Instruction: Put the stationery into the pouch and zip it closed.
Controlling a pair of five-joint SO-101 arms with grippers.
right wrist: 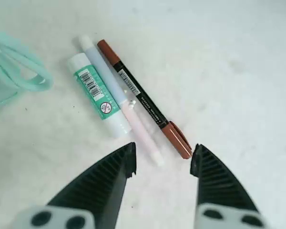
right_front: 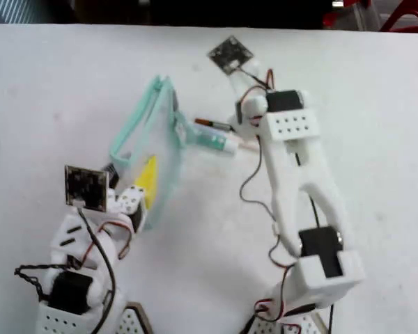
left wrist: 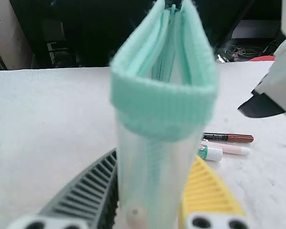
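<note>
- Table, white and flat (right_front: 376,83): carries every item.
- Mint-green translucent zip pouch (right_front: 148,142): stands on edge, mouth open, near end clenched by the left gripper (left wrist: 157,160).
- Right gripper (right wrist: 163,149): fingers (right wrist: 109,176) spread and empty above the stationery, just beside the pouch mouth; best centred across one barrel before closing.
- Brown capped marker (right wrist: 143,102), pastel pink pen (right wrist: 126,107), white glue stick with green label (right wrist: 97,95): lying side by side, touching; the outer marker seems easiest to take singly.

Mint-trimmed clear pouch (left wrist: 162,95) stands unzipped; glue stick (right wrist: 97,95), pale pen (right wrist: 119,98), brown pen (right wrist: 143,100) lie parallel nearby.
</note>
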